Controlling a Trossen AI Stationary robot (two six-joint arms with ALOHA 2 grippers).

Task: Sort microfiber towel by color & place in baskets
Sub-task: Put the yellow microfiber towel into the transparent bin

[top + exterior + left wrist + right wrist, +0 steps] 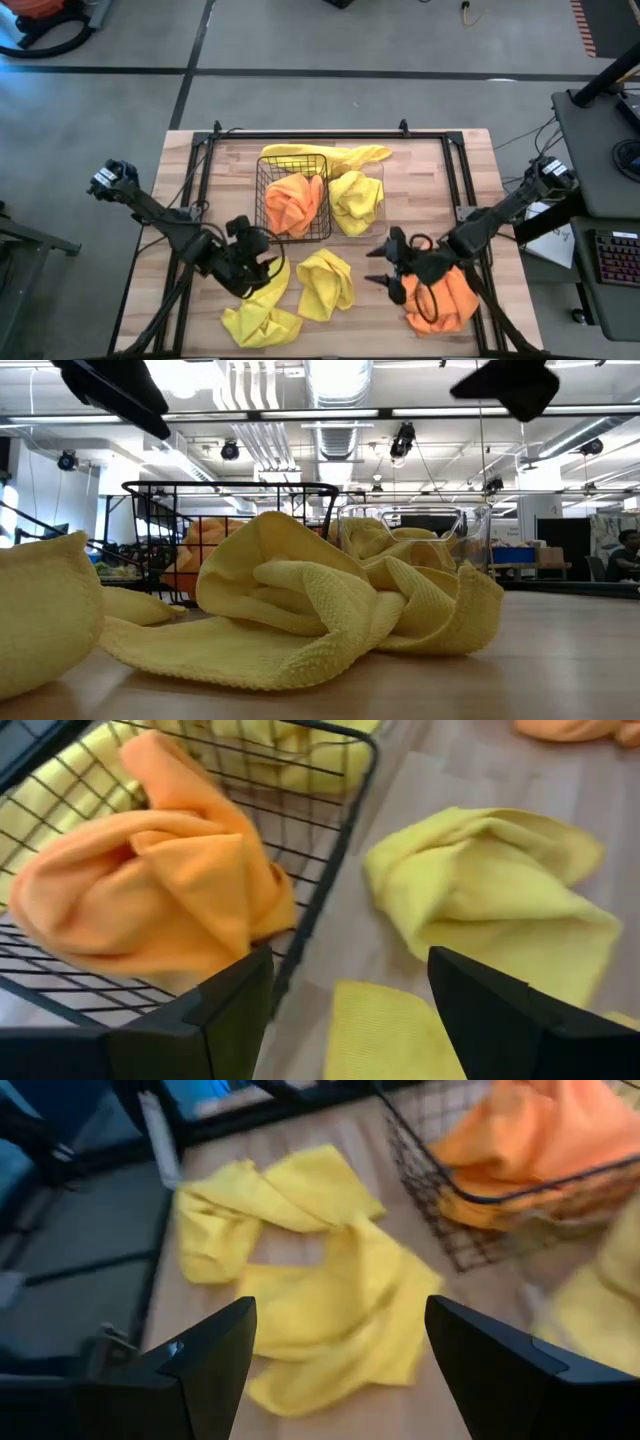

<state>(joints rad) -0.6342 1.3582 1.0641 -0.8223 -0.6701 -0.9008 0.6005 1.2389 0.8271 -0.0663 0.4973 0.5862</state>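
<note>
A black wire basket (293,196) holds an orange towel (296,204). Beside it on the right, a clear basket (376,192) holds a yellow towel (354,200), and another yellow towel (330,155) lies beyond the far rims. Two yellow towels (325,284) (262,318) lie crumpled on the table near the front. An orange towel (445,305) lies at the front right, under my right arm. My left gripper (266,266) hovers open by the wire basket's near left corner (350,780). My right gripper (378,272) hovers open, pointing toward the yellow towels (300,1280).
A black metal frame (205,150) borders the wooden table on the left, far and right sides. Bare wood shows between the yellow towel (325,284) and my right gripper, and along the near right of the baskets.
</note>
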